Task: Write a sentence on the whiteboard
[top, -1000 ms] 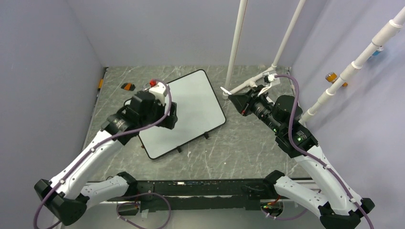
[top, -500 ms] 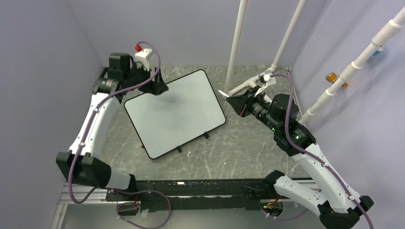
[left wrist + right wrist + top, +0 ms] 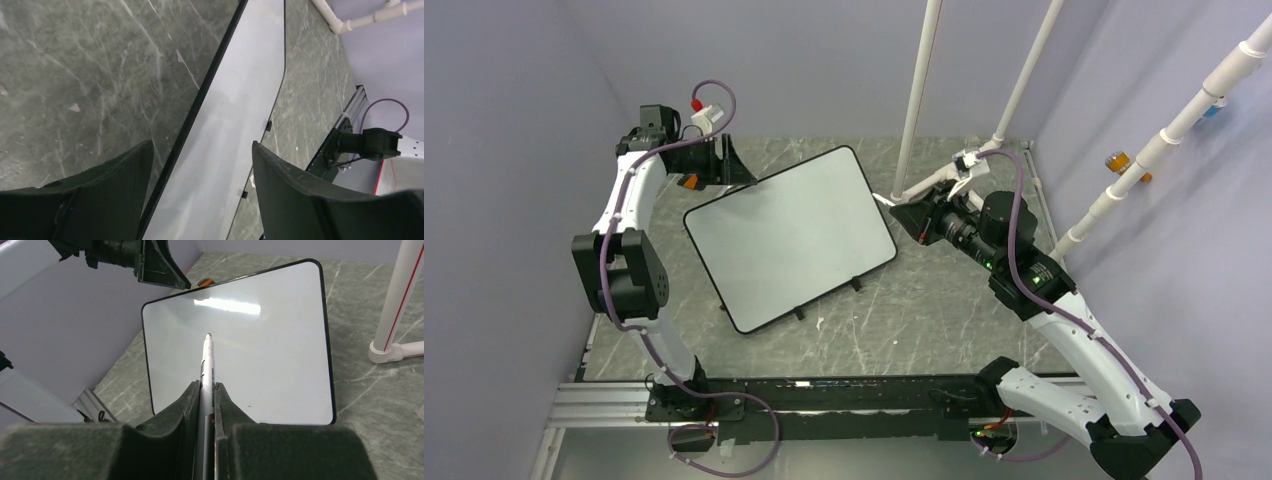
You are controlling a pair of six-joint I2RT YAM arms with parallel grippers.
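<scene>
On the grey stone table (image 3: pixel 944 310) we see the whiteboard (image 3: pixel 789 240) propped up at a tilt, turned at a slant, with its small black feet (image 3: pixel 856 285) along the near edge. Its face is plain white all over, with a bright streak of light on it in the right wrist view. We see the left gripper (image 3: pixel 744 178) up by the far left side of the board, just past its dark rim. From the left wrist camera we look down between its two black fingers (image 3: pixel 120 175), and they stand wide apart with nothing held between them. Below them the board's rim runs across the gap, and the gripper (image 3: pixel 200 150) is clear of the board. We see the right gripper (image 3: pixel 904 212) off the right side of the board, near its far right corner. Its fingers (image 3: pixel 182 405) are squeezed tight on a white pen (image 3: pixel 206 360) with a dark tip. The pen points at the board near its right edge, and the tip does not touch it. Close by the left gripper a small orange thing (image 3: pixel 689 182) lies on the table. White pipes (image 3: pixel 919 100) stand at the far right, behind the right gripper.
</scene>
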